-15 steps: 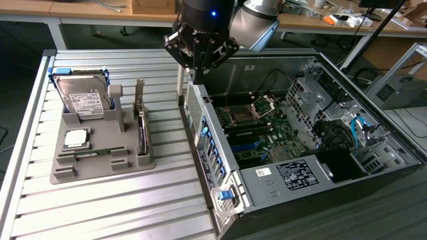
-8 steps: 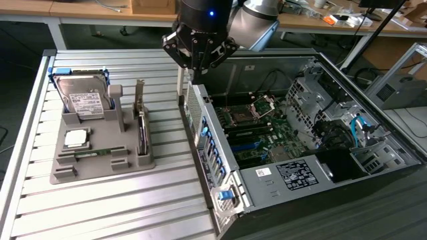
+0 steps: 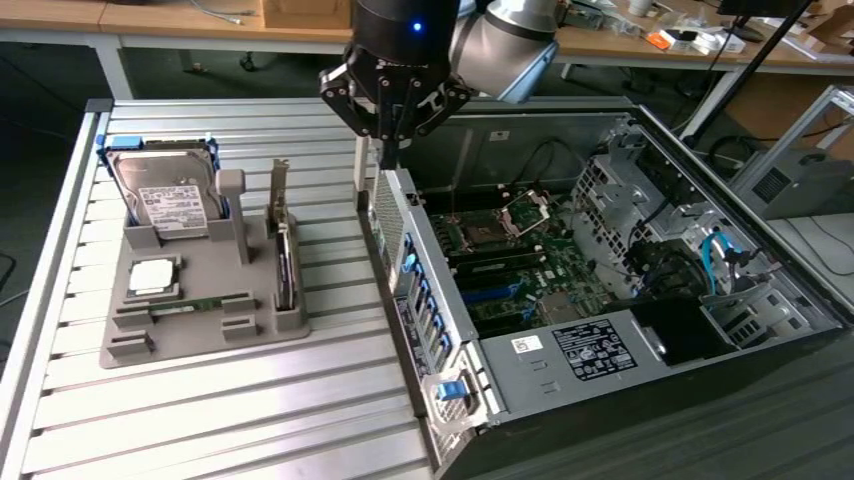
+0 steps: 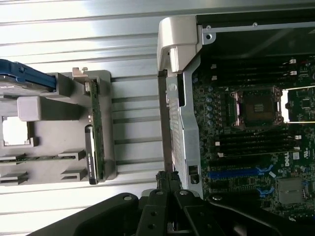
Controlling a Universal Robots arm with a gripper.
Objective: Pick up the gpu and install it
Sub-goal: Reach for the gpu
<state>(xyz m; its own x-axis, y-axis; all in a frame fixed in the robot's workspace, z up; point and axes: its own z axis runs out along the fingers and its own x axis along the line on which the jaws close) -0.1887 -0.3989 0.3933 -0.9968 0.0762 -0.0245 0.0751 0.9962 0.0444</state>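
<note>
**Hand (image 3: 388, 148) closed and empty above the case wall; gpu still parked in its holder**

The hand has its two fingers pressed together with nothing between them. It hangs over the upright rear wall of the open silver computer case (image 3: 416, 285), near the far edge of the ribbed aluminium bench (image 3: 267, 420). In the wrist view the fingertips sit just above the thin top edge of that wall. Whether they touch it I cannot tell.

The gpu (image 3: 284, 262), a thin dark card with a long silver bracket standing up at its far end, rests on edge in the grey plastic holder (image 3: 200, 338). The holder lies towards the bench edge on the exterior view's left. The card occupies the holder's slot on the side nearest the case, well apart from the hand. A boxy silver hard drive with a white label (image 3: 160, 195) stands at the holder's far corner.

By my reading the pick-up has not begun: the card is untouched and the green motherboard (image 3: 521, 262) inside the case carries no card. A grasp would call for the fingers to part and for the hand to be over the holder, lined up with the card's narrow top edge and clear of the bracket.

The arm reaches in from the far side of the bench. Its silver-grey joint (image 3: 514, 40) is bent so that the black wrist points straight down, with the hand vertical.
</note>
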